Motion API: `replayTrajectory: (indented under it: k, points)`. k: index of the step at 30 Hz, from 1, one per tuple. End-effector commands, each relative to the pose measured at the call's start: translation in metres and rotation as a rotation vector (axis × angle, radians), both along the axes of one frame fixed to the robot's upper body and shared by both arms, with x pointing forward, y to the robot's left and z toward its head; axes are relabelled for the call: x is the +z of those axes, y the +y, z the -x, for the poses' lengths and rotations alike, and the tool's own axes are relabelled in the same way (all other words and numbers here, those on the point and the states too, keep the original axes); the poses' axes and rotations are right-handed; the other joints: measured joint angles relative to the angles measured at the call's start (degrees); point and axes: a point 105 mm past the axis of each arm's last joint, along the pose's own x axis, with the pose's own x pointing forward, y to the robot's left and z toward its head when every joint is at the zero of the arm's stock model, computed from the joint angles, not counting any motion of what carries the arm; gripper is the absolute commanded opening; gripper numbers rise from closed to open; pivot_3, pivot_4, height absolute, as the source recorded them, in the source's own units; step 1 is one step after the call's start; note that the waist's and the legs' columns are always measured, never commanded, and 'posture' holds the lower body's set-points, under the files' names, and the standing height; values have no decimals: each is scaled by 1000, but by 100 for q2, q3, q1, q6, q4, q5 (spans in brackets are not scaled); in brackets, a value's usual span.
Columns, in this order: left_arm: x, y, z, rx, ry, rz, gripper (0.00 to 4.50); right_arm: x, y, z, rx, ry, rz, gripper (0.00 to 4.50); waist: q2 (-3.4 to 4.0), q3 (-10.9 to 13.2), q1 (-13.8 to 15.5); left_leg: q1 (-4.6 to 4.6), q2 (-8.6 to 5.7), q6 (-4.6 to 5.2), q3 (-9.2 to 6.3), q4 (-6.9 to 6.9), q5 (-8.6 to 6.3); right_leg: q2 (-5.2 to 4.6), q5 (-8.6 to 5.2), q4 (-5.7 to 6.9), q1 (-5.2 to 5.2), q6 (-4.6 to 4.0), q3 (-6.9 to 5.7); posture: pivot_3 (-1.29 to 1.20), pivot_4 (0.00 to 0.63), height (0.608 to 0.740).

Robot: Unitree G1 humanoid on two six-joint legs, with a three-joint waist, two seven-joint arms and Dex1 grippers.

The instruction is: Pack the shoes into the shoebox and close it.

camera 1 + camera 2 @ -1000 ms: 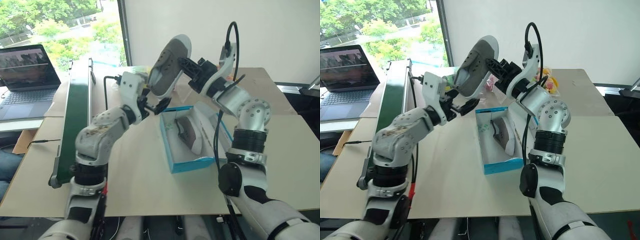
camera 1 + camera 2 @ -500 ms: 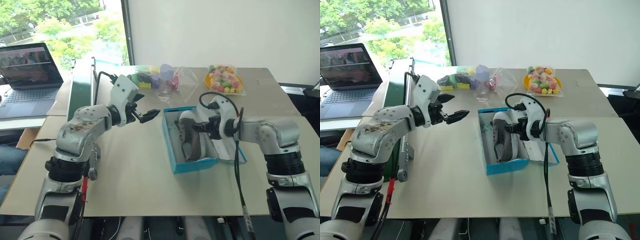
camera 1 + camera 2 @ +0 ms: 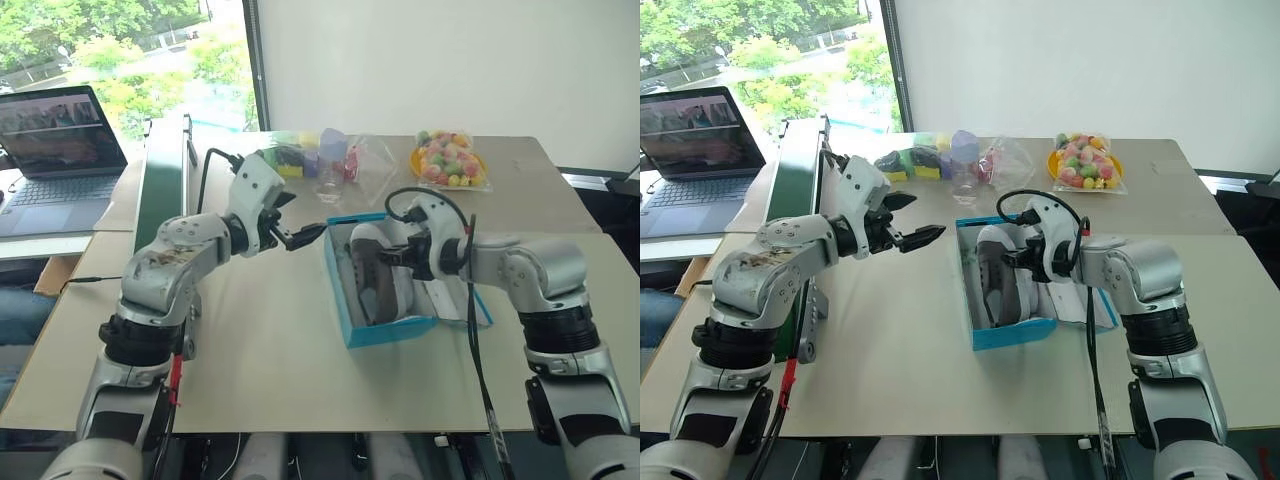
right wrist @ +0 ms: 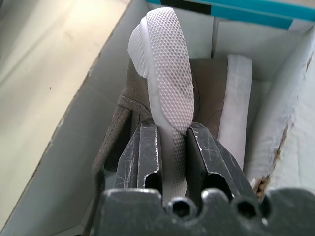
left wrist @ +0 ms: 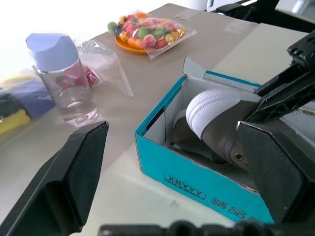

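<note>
Nearest the robot, the shoebox (image 3: 385, 330) is lying open on the table (image 3: 270, 360); its blue left wall is carrying black lettering reading roughly "XIIYYY", the characters beside it being illegible. Inside, the right gripper (image 4: 172, 142) is pinching the whitish sole of one grey sneaker (image 3: 997, 285), standing it on edge against the second sneaker (image 4: 235, 108), which is lying on its side along the right wall. A second ago that shoe was being held high above the box; it is now sitting inside. Left of the box, the left gripper (image 3: 305, 236) is hovering with fingers spread wide, empty, pointing toward the box. Beyond, a bottle (image 5: 59, 73) and a plate of coloured sweets (image 3: 447, 160) are standing.
</note>
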Motion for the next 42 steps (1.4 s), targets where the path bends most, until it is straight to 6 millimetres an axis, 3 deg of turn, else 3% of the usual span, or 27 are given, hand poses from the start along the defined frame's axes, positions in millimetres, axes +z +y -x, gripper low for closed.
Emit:
replayTrajectory:
  k: [1, 12, 14, 19, 21, 24, 25, 30, 33, 42]
  points:
    - [9, 1, 1, 8, -62, -8, 4500, 0, 11, 2, 73, -21, 28, 277, 0, 0, 1, 0, 0, 0, 0, 0, 0, 0, 0, 1, 0, 0, 0, 0, 150, 738]
    - [6, 3, 4, 21, -67, -24, 4500, -42, 11, -6, 107, -4, 179, 277, -4, -3, 39, 3, -3, 0, 0, 2, 0, -3, 0, 0, 3, 0, 0, 0, 150, 738]
    - [5, 3, 7, 7, -62, -40, 4500, -37, 14, -11, 111, -44, 189, 1258, -5, -3, 40, 5, -2, 0, 0, 2, 0, -2, 0, 0, 5, 0, -1, 0, 150, 738]
    - [0, 2, 19, -71, -47, -87, 4500, -7, 16, -15, 122, -132, 189, 2930, -4, -3, 39, 6, -3, -3, 0, 4, -1, -3, 0, 6, 4, -2, 0, 0, 150, 738]
    - [-4, 0, 24, -111, -37, -116, 4500, 5, 14, -9, 154, -157, 201, 3441, -4, -2, 44, 5, -4, -3, 1, 4, -1, -5, 0, 8, 2, -3, 1, 0, 150, 738]
    - [-12, -3, 32, -193, -4, -160, 4500, 39, 11, 2, 174, -200, 159, 4432, -3, -2, 60, 4, -4, -4, -1, 4, -2, -4, -5, 6, 1, -11, -2, 0, 150, 738]
    - [-14, -4, 34, -210, 4, -171, 4500, 47, 9, 4, 171, -209, 148, 4477, -3, -2, 57, 2, -4, -5, -1, 4, -3, -4, -7, 6, -2, -14, -1, 0, 150, 738]
    - [-18, -12, 33, -284, 16, -197, 4500, 80, 3, 25, 172, -223, 82, 4477, -4, -2, 55, 3, -1, -19, -1, 4, -11, -6, -14, 6, 0, -25, -2, 0, 150, 738]
    - [-17, -21, 29, -336, 10, -198, 4500, 83, -9, 41, 158, -213, 100, 3783, -4, -2, 98, 3, -1, -39, -2, 4, -22, -6, -21, 7, 1, -36, -5, 0, 150, 738]
    - [-15, -42, 24, -468, -1, -207, 4500, 67, -46, 90, 115, -118, 157, 624, -4, -3, 110, 3, -4, -4, 8, 7, -3, -15, -21, 0, 6, -35, -2, 0, 150, 738]
